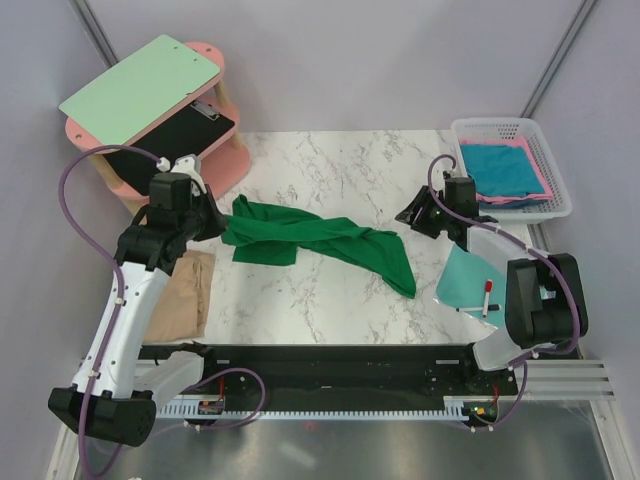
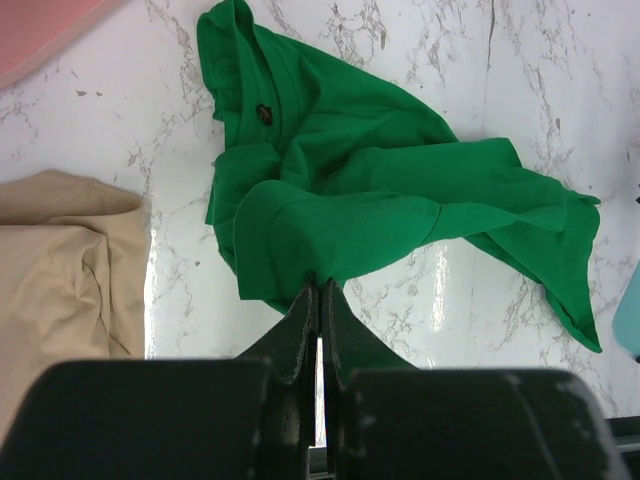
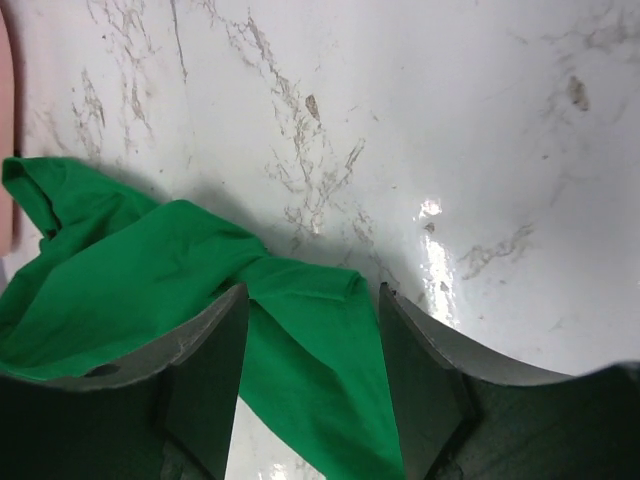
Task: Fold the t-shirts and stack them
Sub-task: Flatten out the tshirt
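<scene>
A dark green t-shirt lies crumpled in a long twist across the middle of the marble table. My left gripper is shut on its left edge; the left wrist view shows the fingertips pinching a fold of green cloth. My right gripper is open over the shirt's right end, with its jaws on either side of a strip of green cloth. A tan-beige shirt lies at the table's left edge. Teal-blue and pink shirts lie folded in a basket.
A white basket stands at the back right. A mint-teal board with a red marker lies under the right arm. A pink shelf at the back left has a pale green top board.
</scene>
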`<state>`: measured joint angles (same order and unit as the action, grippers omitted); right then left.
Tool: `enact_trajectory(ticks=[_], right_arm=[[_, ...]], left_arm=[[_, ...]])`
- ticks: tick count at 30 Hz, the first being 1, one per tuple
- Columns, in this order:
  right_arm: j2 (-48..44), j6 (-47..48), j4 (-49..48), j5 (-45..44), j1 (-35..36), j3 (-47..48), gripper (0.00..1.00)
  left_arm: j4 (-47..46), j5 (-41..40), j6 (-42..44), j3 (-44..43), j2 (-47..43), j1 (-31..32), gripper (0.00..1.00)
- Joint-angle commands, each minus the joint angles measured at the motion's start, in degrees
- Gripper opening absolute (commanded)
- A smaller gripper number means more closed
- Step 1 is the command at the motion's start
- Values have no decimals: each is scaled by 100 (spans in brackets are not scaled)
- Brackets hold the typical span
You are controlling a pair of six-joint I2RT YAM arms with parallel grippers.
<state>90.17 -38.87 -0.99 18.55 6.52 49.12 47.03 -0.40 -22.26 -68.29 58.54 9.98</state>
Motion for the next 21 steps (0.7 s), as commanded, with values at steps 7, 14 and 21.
enact_trajectory(ticks=[7,14,21], right_arm=[[-668,1637,1427,-1389,411,598,64],[-88,1778,1470,-1073,622,791,63],[167,1813,1462,-897,719,871,63]], left_arm=[[-246,-30,-33,79,139,-31,2],[-282,-12,-33,149,166,-31,2],[-308,-21,-41,237,157,-31,2]])
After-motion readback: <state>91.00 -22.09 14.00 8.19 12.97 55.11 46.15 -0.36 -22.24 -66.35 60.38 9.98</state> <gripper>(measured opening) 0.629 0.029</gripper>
